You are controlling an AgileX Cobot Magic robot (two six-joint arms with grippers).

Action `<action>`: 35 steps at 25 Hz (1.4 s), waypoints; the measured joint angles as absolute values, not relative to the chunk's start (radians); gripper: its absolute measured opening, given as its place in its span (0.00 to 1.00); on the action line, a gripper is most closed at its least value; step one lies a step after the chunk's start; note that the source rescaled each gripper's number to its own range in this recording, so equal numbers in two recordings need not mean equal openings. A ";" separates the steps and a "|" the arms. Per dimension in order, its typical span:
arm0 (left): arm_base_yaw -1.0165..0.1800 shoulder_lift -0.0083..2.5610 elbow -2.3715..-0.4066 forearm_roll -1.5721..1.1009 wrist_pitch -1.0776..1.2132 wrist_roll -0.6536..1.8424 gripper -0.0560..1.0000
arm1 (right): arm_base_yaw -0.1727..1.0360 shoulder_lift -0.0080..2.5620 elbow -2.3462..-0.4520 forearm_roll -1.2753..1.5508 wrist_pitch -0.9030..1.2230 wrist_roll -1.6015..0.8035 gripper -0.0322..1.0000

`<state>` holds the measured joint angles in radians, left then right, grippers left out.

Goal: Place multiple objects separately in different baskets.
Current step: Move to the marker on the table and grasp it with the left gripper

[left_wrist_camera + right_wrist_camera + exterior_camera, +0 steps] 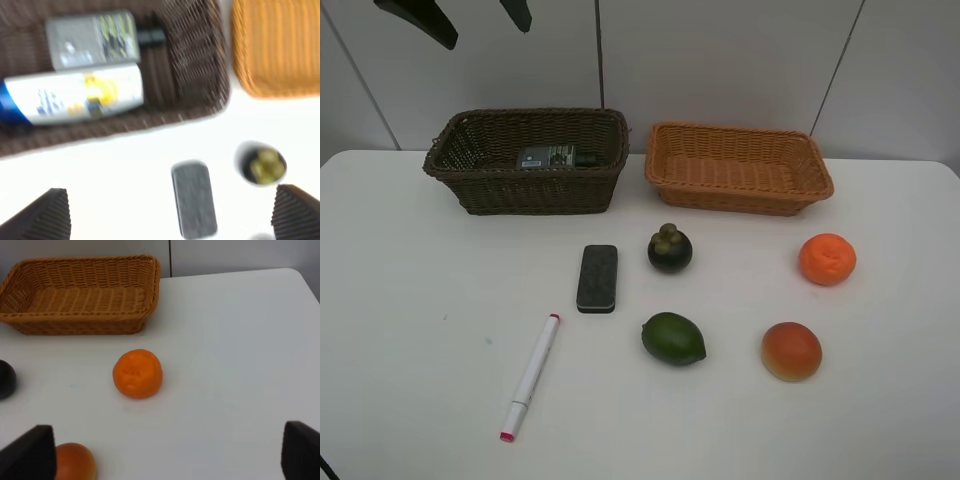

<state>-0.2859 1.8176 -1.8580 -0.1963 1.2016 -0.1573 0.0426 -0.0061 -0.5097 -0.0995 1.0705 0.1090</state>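
The dark brown basket point(530, 190) holds a grey bottle point(548, 157) and, in the left wrist view, a white shampoo bottle point(75, 97) beside it. The light orange basket point(735, 195) holds nothing. On the table lie a black eraser point(597, 278), a mangosteen point(669, 249), a green fruit point(673, 338), a red-orange fruit point(791, 351), an orange point(827, 259) and a white marker point(530, 376). My left gripper point(485, 32) hangs open high above the dark basket. Open too, my right gripper point(165, 440) hovers well away from the orange point(137, 373).
The white table's far edge meets a grey panelled wall just behind both baskets. Bare tabletop stretches left of the marker and right of the orange. The red-orange fruit point(74, 462) sits well below the right gripper's fingers.
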 joint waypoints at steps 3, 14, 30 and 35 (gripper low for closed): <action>-0.358 1.713 -1.680 -0.196 1.201 -0.177 0.99 | 0.043 -0.006 -0.510 -0.100 1.071 0.109 1.00; -0.604 1.591 -1.139 -0.154 1.137 -0.297 0.99 | 0.043 -0.006 -0.510 -0.100 1.071 0.109 1.00; -0.617 1.798 -0.910 -0.179 0.784 -0.229 0.99 | 0.043 -0.006 -0.510 -0.100 1.071 0.109 1.00; -0.617 1.862 -0.910 -0.179 0.756 -0.213 0.99 | 0.043 -0.006 -0.510 -0.100 1.071 0.109 1.00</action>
